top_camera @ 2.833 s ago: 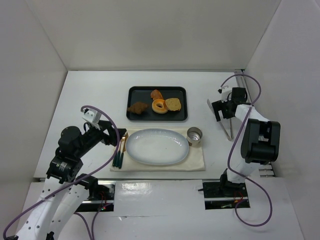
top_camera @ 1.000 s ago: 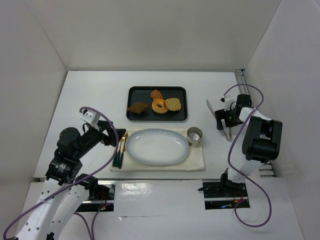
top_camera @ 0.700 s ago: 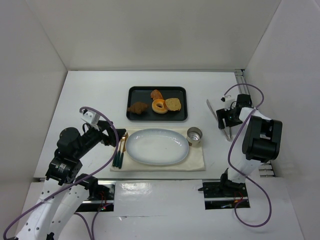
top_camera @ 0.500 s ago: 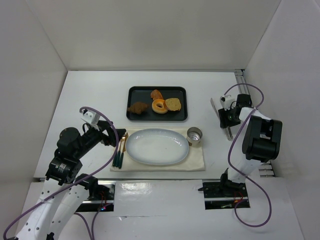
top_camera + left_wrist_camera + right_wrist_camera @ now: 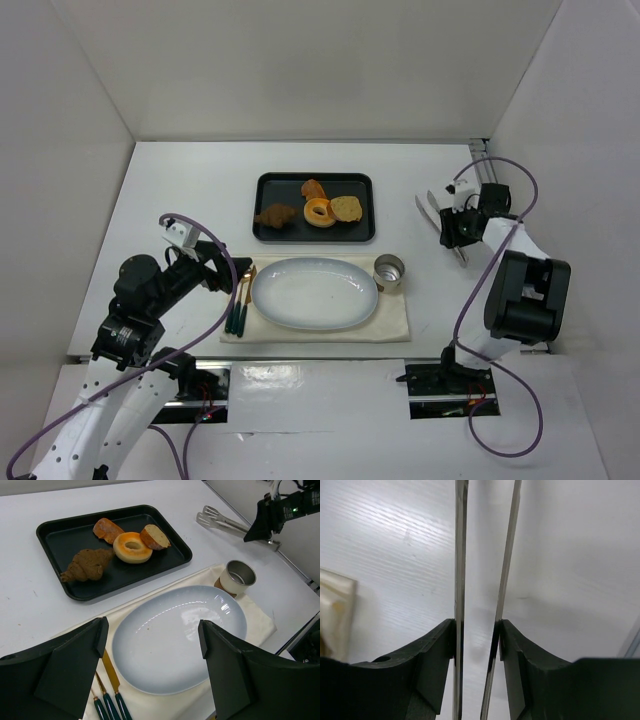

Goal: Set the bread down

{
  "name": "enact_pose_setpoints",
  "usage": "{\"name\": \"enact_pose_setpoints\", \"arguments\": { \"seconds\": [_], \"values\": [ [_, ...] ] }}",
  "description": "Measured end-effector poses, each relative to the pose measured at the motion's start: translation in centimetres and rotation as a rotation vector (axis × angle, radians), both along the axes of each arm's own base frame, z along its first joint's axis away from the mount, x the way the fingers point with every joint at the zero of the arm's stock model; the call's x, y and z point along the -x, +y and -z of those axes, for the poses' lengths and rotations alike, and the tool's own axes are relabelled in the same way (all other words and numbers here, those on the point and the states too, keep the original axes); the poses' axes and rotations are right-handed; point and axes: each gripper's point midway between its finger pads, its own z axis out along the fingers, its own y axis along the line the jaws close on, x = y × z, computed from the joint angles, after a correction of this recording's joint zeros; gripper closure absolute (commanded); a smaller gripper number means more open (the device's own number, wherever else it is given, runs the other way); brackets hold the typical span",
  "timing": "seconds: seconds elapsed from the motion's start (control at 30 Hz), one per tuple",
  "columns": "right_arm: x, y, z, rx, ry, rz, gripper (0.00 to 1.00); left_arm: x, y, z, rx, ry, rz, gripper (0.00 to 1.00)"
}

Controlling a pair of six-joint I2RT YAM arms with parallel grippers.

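Note:
The bread (image 5: 346, 208) (image 5: 155, 536) is a tan oval slice lying at the right end of the black tray (image 5: 270, 186) (image 5: 60, 535), next to an orange ring doughnut (image 5: 319, 212). Far to its right, my right gripper (image 5: 455, 228) (image 5: 477, 630) is shut on a pair of metal tongs (image 5: 432, 207) (image 5: 460, 555); both thin tong arms are pressed between the fingers and point toward the tray. My left gripper (image 5: 215, 268) (image 5: 152, 630) hangs open over the left rim of the plate (image 5: 314, 293), holding nothing.
On the tray's left lies a dark brown pastry (image 5: 274, 215), with an orange-brown piece (image 5: 313, 188) behind the doughnut. The plate rests on a cream cloth (image 5: 395, 320), with a metal cup (image 5: 389, 270) to its right and cutlery (image 5: 240, 300) to its left. White walls enclose the table.
The right gripper's jaws have closed from wide apart onto the tongs' arms. Gripper and tongs have shifted slightly toward the back of the table. The left arm has not moved.

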Motion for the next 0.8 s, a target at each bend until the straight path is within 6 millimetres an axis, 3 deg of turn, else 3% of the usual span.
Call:
{"name": "enact_pose_setpoints", "arguments": {
  "seconds": [0.2, 0.37, 0.53, 0.8],
  "values": [
    [-1.4, 1.6, -6.4, -0.057, -0.178, -0.05, 0.49, 0.0, 0.0, 0.0, -0.001, 0.0, -0.001, 0.1],
    [-2.1, 3.3, -10.1, -0.125, -0.266, -0.109, 0.48, -0.1, 0.1, 0.1, -0.002, 0.003, -0.005, 0.1],
    [-2.2, 5.2, -11.7, -0.18, -0.291, -0.166, 0.46, -0.4, 0.0, 0.5, -0.008, 0.02, -0.006, 0.1],
    [-1.8, 10.7, -12.5, -0.226, -0.283, -0.313, 0.41, -0.7, -0.1, 0.9, -0.015, 0.037, -0.006, 0.1]
  ]
}}
